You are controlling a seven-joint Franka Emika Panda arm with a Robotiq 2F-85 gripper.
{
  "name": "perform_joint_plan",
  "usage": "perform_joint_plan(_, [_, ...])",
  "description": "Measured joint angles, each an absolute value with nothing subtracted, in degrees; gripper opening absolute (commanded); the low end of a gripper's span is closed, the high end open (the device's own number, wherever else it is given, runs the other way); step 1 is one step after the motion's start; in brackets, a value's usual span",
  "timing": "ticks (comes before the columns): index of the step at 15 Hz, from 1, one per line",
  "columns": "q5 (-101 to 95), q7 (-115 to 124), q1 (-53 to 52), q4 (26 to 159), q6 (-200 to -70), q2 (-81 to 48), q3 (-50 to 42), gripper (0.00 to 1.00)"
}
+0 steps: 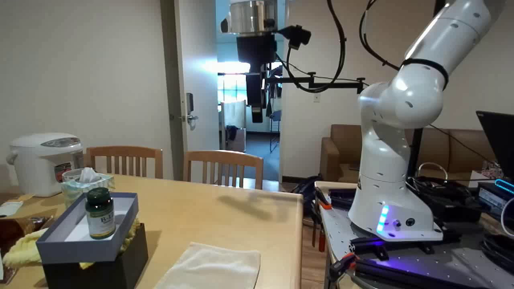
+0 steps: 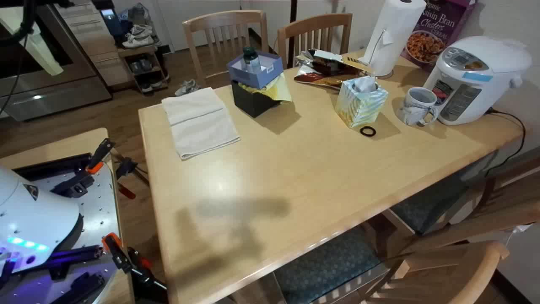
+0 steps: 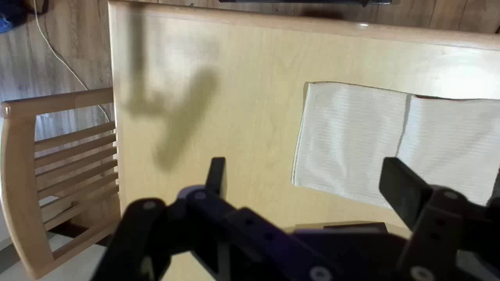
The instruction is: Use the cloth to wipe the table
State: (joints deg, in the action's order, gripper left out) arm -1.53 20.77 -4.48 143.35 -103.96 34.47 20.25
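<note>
The cloth (image 1: 215, 267) is pale white-grey, folded and lying flat on the light tan table (image 1: 180, 212). In an exterior view the cloth (image 2: 201, 124) lies near a corner of the table (image 2: 303, 177), beside the dark box. In the wrist view the cloth (image 3: 351, 136) is at the right on the table (image 3: 250, 97), with a fold line across it. My gripper (image 1: 257, 116) hangs high above the table, pointing down. In the wrist view my gripper (image 3: 304, 166) has its fingers wide apart with nothing between them, well above the cloth, touching nothing.
A dark box (image 2: 253, 101) bears a grey-blue lid (image 2: 263, 76) with a green bottle (image 2: 252, 61) standing in it. A tissue box (image 2: 360, 103), mug (image 2: 417, 107), paper towel roll (image 2: 392, 38) and white water boiler (image 2: 476, 80) stand farther along. Chairs (image 1: 223, 160) line the table's side.
</note>
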Motion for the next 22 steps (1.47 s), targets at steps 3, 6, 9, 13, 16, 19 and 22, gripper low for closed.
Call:
perform_joint_plan(3, [-1.5, 20.8, -4.5, 143.3, -104.0, 34.5, 20.2, 1.0])
perform_joint_plan(6, [-1.5, 20.8, -4.5, 143.3, -104.0, 34.5, 20.2, 1.0])
perform_joint_plan(9, [-1.5, 20.8, -4.5, 143.3, -104.0, 34.5, 20.3, 1.0])
perform_joint_plan(13, [-1.5, 20.8, -4.5, 143.3, -104.0, 34.5, 20.3, 1.0])
perform_joint_plan(16, [-1.6, 20.8, -4.6, 143.3, -104.0, 34.5, 20.1, 1.0])
perform_joint_plan(19, [-1.8, 20.2, -4.8, 143.4, -105.1, 34.0, 19.2, 1.0])
perform_joint_plan(22, [-1.9, 13.5, -5.2, 143.4, -113.7, 29.8, 16.3, 1.0])
